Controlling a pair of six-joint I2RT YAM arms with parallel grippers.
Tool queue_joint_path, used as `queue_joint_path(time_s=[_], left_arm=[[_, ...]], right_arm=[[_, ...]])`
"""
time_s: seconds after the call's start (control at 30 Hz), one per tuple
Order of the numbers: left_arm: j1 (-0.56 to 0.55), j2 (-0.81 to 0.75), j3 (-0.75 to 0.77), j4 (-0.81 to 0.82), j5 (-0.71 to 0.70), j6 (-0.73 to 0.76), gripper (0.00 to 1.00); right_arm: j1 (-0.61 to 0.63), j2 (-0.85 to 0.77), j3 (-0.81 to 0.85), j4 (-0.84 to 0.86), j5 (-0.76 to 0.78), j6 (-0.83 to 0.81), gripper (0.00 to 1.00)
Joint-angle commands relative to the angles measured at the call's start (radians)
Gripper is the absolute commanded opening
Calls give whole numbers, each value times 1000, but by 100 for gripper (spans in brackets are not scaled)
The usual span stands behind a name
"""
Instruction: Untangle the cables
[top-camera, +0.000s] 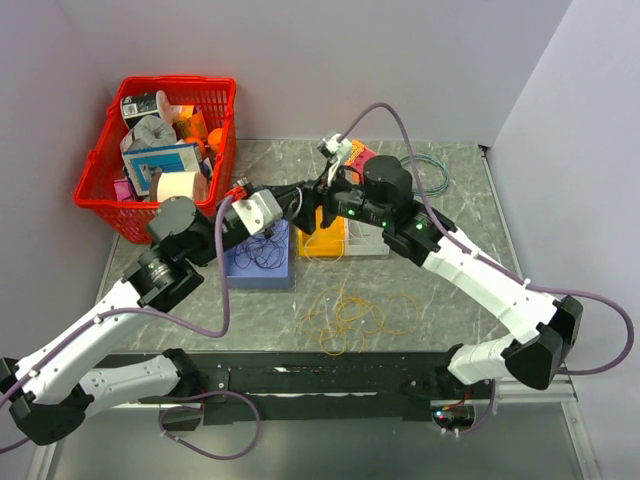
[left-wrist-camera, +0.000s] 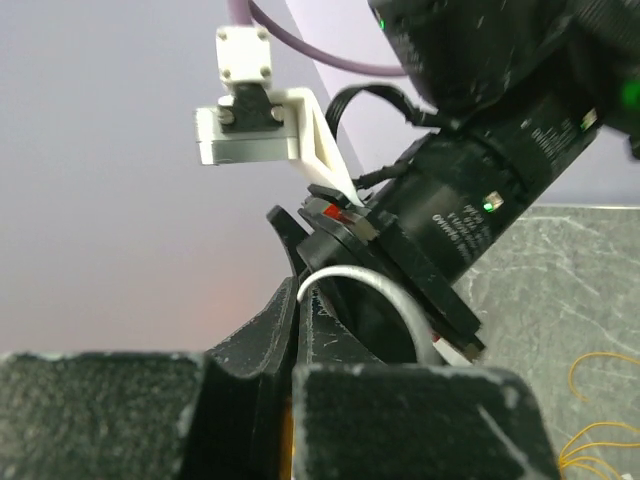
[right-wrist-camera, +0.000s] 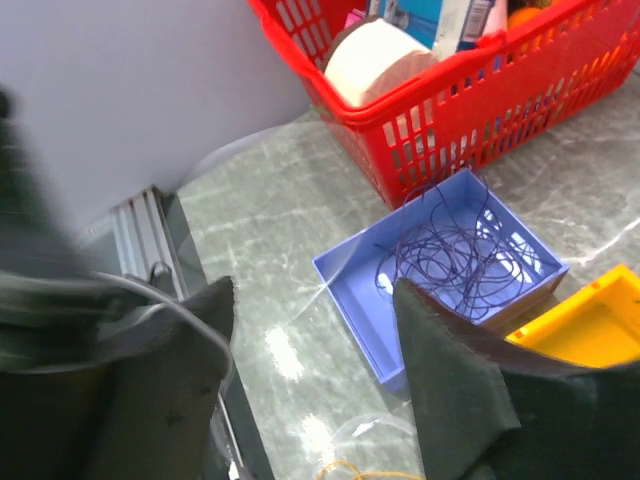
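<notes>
My left gripper (top-camera: 297, 196) is raised above the trays, and in the left wrist view its fingers (left-wrist-camera: 297, 300) are shut on a thin white cable (left-wrist-camera: 372, 283) that arcs right toward the right arm's wrist. My right gripper (top-camera: 320, 212) is close beside it; its fingers (right-wrist-camera: 312, 300) are wide open and hold nothing, and a blurred pale wire (right-wrist-camera: 160, 305) drapes over the left finger. Dark purple cable (top-camera: 262, 250) lies coiled in the blue tray (right-wrist-camera: 350, 290). Yellow-orange cable (top-camera: 355, 315) lies loose on the table, in front of the trays.
A yellow tray (top-camera: 325, 238) and a white tray (top-camera: 368, 243) sit right of the blue tray (top-camera: 240, 270). A full red basket (top-camera: 160, 150) stands at the back left. A teal coil (top-camera: 432, 175) lies at the back right.
</notes>
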Motion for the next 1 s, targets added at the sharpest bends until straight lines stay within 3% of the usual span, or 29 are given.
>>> queue_joint_path(time_s=[0.0, 0.17, 0.2, 0.27, 0.4, 0.5, 0.63, 0.73, 0.83, 0.97], left_arm=[[-4, -28, -4, 54, -5, -54, 1], [-4, -19, -12, 69, -14, -76, 1], [-4, -16, -10, 71, -16, -79, 1], [-4, -14, -13, 66, -33, -82, 1], [5, -23, -44, 51, -70, -82, 1], [13, -34, -99, 40, -85, -50, 8], [15, -42, -171, -5, -55, 45, 59], [16, -52, -200, -45, -22, 135, 77], [15, -69, -232, -75, -63, 194, 88], [16, -86, -256, -79, -120, 211, 92]], right_arm=[[-58, -30, -59, 155, -60, 110, 59], [-78, -33, -81, 171, -139, 127, 31], [-77, -36, -84, 170, -140, 127, 16], [-81, -51, -96, 165, -123, 118, 0], [-122, -88, -107, 104, -99, 100, 0], [-209, -90, -93, 21, -109, 104, 0], [-302, -73, -84, -33, -83, 91, 0], [-368, -51, -56, -64, -65, 86, 0], [-444, -35, -32, -76, -48, 110, 0], [-517, -22, -3, -70, -22, 133, 0]])
